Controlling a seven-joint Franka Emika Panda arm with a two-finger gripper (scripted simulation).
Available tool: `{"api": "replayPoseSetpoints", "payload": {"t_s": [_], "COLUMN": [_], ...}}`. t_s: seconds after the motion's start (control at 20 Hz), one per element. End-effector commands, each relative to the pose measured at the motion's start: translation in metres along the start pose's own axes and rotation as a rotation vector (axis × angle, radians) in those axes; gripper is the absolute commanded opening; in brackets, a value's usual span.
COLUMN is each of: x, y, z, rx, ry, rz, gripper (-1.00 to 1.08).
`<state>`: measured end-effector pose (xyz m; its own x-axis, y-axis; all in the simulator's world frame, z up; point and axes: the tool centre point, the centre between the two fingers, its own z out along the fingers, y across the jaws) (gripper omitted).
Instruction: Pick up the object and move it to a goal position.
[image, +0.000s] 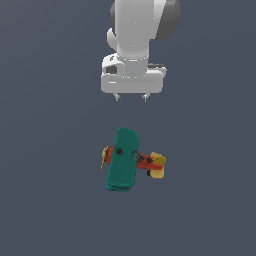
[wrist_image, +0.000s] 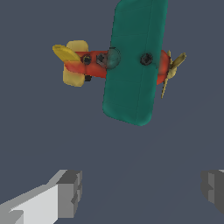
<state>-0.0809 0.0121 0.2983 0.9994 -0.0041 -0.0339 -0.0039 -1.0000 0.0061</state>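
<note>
Hanging wide apart with nothing between them, the two fingers of the gripper (wrist_image: 140, 192) frame bare floor in the wrist view; in the exterior view only their small tips show under the white hand. The toy biplane (image: 131, 161) rests on the dark grey surface (image: 45, 200), apart from the gripper, lying nearer that camera than the hand and slightly toward the exterior view's left of its centre. Its broad teal wing (image: 121, 159) runs roughly toward and away from the arm, while the red fuselage (image: 145, 160) crosses it, with the propeller (image: 104, 157) toward the exterior view's left and the yellow tail (image: 158, 165) toward its right. My judgement is that the hand must shift over the plane before descending, and the narrow fuselage looks an easier span than the wing. Nothing else appears nearby, so no obstacle blocks that approach.
</note>
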Motion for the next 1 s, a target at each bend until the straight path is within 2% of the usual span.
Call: {"api": "replayPoseSetpoints", "payload": {"t_s": [0.0,0.5,0.95], "x": [0.0,0.002,0.003], "y": [0.0,0.001,0.005], "z": [0.0,0.018,0.064], "rx": [0.0,0.02,0.082], "ry": [0.0,-0.019,-0.065], "rz": [0.0,-0.007,-0.021], "gripper": [0.28,0.28,0.28]}}
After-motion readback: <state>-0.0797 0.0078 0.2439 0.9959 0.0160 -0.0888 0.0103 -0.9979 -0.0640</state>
